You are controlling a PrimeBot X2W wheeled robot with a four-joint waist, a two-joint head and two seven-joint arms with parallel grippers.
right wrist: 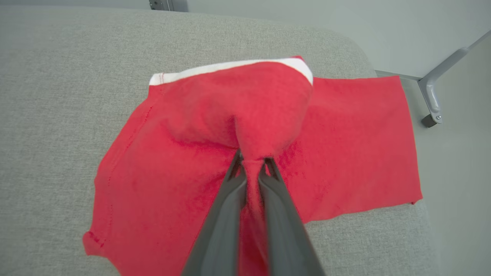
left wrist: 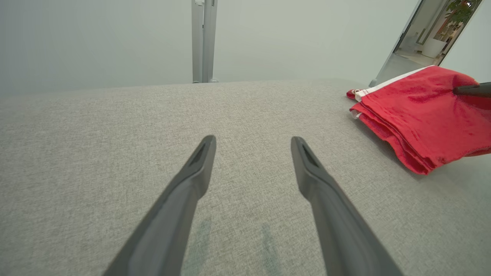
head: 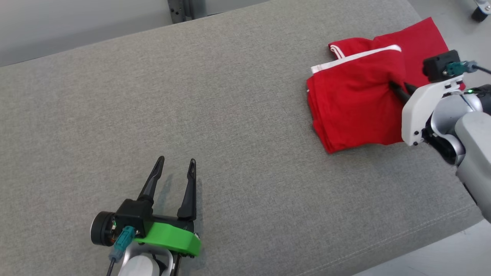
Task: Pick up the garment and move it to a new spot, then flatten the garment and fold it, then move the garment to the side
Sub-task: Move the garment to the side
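Currently, at the left, the left hand (head: 177,159) hangs low over the bare grey table (head: 245,96), spread wide with nothing in it, and is well apart from the work. To the right, the red garment (head: 353,103) lies folded in layers near the table's right end, with one flap reaching close to the edge. The right hand (right wrist: 252,163) is closed narrow on a raised pinch of the upper cloth. First risk: the pinch appears to take only the top layer, so a lift or pull would likely peel that layer away and undo the fold beneath. Second risk: any drag toward the right could carry the flap over the edge, and its weight might draw the rest off. The left hand is too far off to steady the stack.
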